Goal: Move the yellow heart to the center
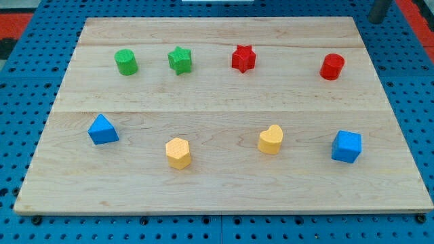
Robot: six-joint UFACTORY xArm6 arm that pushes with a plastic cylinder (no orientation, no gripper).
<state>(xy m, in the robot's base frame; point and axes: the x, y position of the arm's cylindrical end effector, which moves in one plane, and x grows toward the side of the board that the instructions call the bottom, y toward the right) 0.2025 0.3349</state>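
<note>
The yellow heart (270,139) lies on the wooden board (217,81), right of centre in the lower row. My tip (376,20) shows at the view's top right corner, just beyond the board's far right corner. It is far from the heart and touches no block. The nearest block to it is the red cylinder (332,66), below and to its left.
The upper row holds a green cylinder (126,62), a green star (180,60) and a red star (243,58). The lower row holds a blue triangular block (102,129), a yellow hexagon (178,152) and a blue cube (346,146). Blue pegboard (27,81) surrounds the board.
</note>
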